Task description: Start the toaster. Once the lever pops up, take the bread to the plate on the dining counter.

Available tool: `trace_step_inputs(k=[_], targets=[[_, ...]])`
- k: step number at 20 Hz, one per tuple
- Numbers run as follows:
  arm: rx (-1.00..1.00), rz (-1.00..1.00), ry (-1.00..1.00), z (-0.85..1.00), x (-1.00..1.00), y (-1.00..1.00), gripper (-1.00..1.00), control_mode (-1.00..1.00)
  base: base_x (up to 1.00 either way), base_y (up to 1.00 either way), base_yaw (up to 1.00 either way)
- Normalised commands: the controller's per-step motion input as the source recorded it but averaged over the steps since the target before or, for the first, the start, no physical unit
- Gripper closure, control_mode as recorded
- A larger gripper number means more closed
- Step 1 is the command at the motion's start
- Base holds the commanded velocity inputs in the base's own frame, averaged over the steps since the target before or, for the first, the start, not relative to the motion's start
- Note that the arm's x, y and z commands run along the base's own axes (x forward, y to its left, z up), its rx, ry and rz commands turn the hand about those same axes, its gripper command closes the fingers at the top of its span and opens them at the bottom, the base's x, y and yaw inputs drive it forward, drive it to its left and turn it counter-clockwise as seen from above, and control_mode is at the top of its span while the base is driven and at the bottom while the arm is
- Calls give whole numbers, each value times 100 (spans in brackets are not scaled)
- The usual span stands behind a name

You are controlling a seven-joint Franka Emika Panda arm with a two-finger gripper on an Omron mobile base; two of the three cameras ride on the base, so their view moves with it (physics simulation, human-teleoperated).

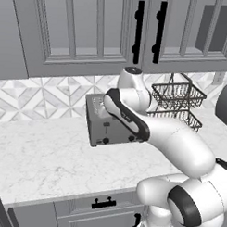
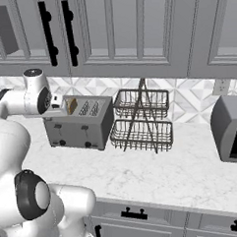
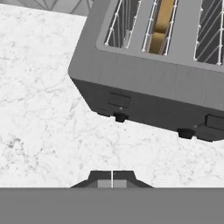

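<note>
**Bread in the slot, lever untouched**

The bread (image 3: 160, 24) sits down in a slot of the toaster (image 3: 144, 89), second slot in from the hand view's left, golden-orange edge showing between the wire guides. It looks thin, upright and snug in there. The toaster is a boxy grey metal thing standing on the white marble counter (image 1: 44, 154) against the tiled wall, with a two-tier wire basket (image 2: 141, 120) just beside it. Its front faces me: two black levers (image 3: 118, 100) and two black knobs (image 3: 120, 117) below them.

My gripper (image 3: 112, 178) hovers above the counter in front of that face, fingertips pressed together, holding nothing.

My read: barely started. The lever looks unpressed, so toasting, the pop-up, lifting the slice and carrying it to the plate all lie ahead.
</note>
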Motion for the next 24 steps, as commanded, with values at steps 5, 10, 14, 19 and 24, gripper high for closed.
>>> trace_step_inputs(k=[5, 10, 14, 19, 24], targets=[[-7, 0, 0, -18, 16, 3, 100, -100, 0, 0, 0], [-8, 0, 0, -9, 24, 17, 100, -100, 0, 0, 0], [-1, -5, 0, 0, 23, 37, 100, -100, 0, 0, 0], [0, -7, 0, -5, 35, 20, 100, -100, 0, 0, 0], [0, -11, -1, -4, 29, -1, 100, -100, 0, 0, 0]])
